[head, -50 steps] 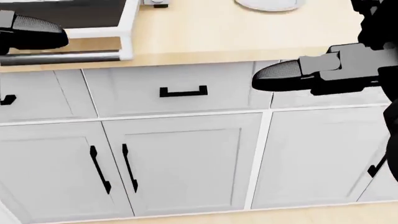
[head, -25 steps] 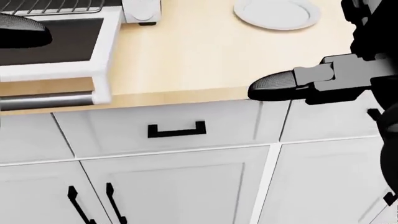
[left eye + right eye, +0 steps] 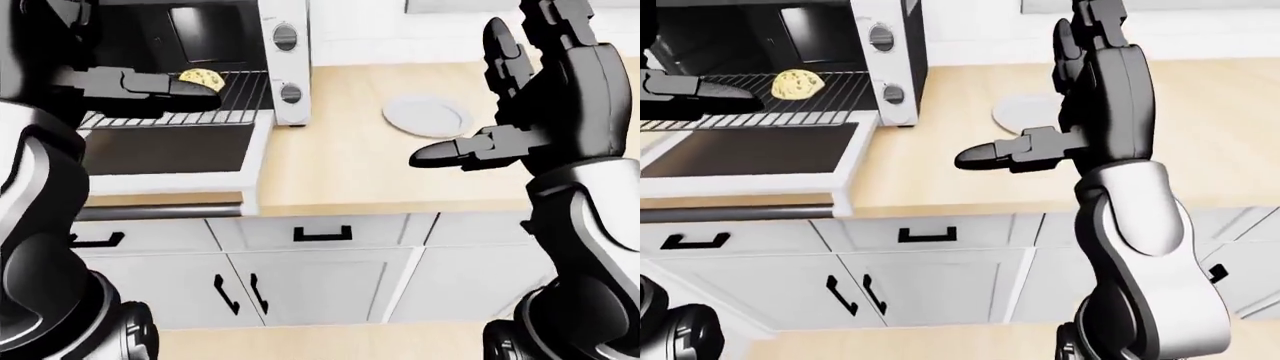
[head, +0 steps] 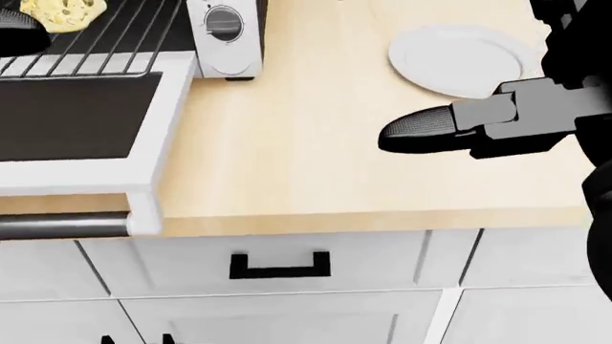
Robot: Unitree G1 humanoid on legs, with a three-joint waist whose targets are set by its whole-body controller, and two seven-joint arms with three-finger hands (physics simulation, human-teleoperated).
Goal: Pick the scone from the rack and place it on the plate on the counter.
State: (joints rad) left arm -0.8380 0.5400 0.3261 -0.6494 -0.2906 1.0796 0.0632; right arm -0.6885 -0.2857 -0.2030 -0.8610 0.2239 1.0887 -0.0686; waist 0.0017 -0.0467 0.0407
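**Scone on the oven rack, both hands empty**

While the scone (image 3: pixel 797 82) lies on the wire rack (image 3: pixel 830 101) inside the open toaster oven (image 3: pixel 285 64), the left hand (image 3: pixel 150 84) is held up in front of the oven, short of the rack, its dark fingers extended and ending just left of the scone in the right-eye view; in the left-eye view they overlap its lower edge, but they do not touch it. Nothing is closed round the scone. The oven door (image 4: pixel 86 129) hangs flat and open over the wooden counter (image 4: pixel 287 165). The white plate (image 4: pixel 459 57) sits bare on the counter, well to the right of the oven. The right hand (image 3: pixel 520 112) is raised above the counter beside the plate, fingers spread upward and thumb pointing left, holding nothing. White cabinet drawers (image 3: pixel 322 233) with black handles run below the counter edge.
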